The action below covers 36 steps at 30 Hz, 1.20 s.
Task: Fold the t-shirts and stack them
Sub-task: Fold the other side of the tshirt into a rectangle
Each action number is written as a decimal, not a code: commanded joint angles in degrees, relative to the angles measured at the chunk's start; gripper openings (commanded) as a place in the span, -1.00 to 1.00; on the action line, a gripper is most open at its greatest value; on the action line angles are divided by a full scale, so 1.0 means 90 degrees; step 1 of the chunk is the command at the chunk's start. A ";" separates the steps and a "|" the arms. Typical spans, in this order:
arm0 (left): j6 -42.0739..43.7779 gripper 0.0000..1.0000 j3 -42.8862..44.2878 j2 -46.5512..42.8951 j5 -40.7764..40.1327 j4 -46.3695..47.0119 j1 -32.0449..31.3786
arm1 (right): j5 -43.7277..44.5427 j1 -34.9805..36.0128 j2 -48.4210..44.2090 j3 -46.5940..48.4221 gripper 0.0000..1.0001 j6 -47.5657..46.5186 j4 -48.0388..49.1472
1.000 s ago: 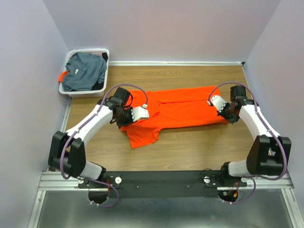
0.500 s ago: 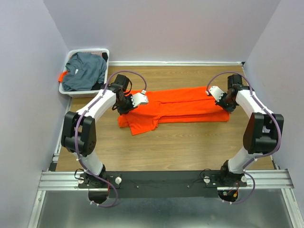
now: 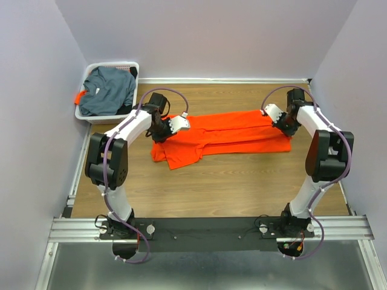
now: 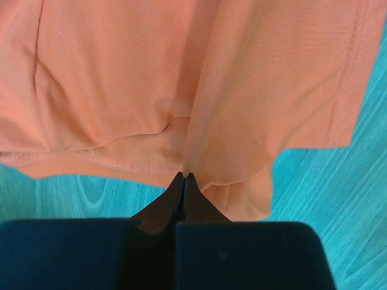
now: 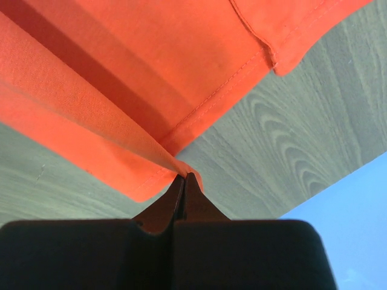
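The orange t-shirt (image 3: 227,134) lies lengthwise across the wooden table, folded into a long band, with a sleeve part hanging toward the near side at the left (image 3: 178,156). My left gripper (image 3: 172,125) is shut on the shirt's left end; in the left wrist view the jaws (image 4: 184,176) pinch an orange fold (image 4: 199,90). My right gripper (image 3: 273,115) is shut on the shirt's right end; in the right wrist view it (image 5: 184,176) pinches a hemmed edge (image 5: 121,90). The dark grey-blue t-shirt (image 3: 109,90) lies crumpled in the basket.
The white slotted basket (image 3: 107,117) stands at the far left corner, with a bit of orange at its left side. Walls close the table on the left, back and right. Bare wooden table (image 3: 230,181) lies between the shirt and the arm bases.
Both grippers have moved toward the back of the table, carrying the shirt's ends with them. The shirt has shifted away from the arm bases and narrowed into a tighter band.
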 commanded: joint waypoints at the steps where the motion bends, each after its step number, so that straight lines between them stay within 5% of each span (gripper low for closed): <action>1: -0.0024 -1.00 0.0133 0.0191 0.0001 0.0176 0.0091 | -0.0019 -0.0063 0.0258 0.0220 -0.99 -0.0003 -0.0063; 3: -0.0092 -0.99 0.0143 0.0240 -0.0018 0.0302 0.0111 | 0.0000 -0.0063 0.0327 0.0279 -0.91 0.0046 -0.0044; 8: -0.0346 -0.36 0.0406 0.0358 0.0030 0.0352 0.0218 | 0.0040 -0.0072 0.0405 0.0484 -0.28 0.0485 -0.0034; 14: -0.0542 -0.18 0.0543 -0.0138 0.0693 -0.0213 0.0872 | -0.0087 -0.0335 -0.0111 0.0505 0.11 0.1023 -0.0063; 24: -0.1311 -0.02 -0.1359 -0.1136 0.1895 0.0224 0.1292 | -0.1375 -0.1088 -0.0132 0.0328 0.15 0.2057 -0.1351; 36: -0.1977 -0.01 -0.1732 -0.0619 0.1564 0.1113 0.1293 | -0.1650 -0.1264 0.0756 0.0318 0.15 0.2410 -0.1285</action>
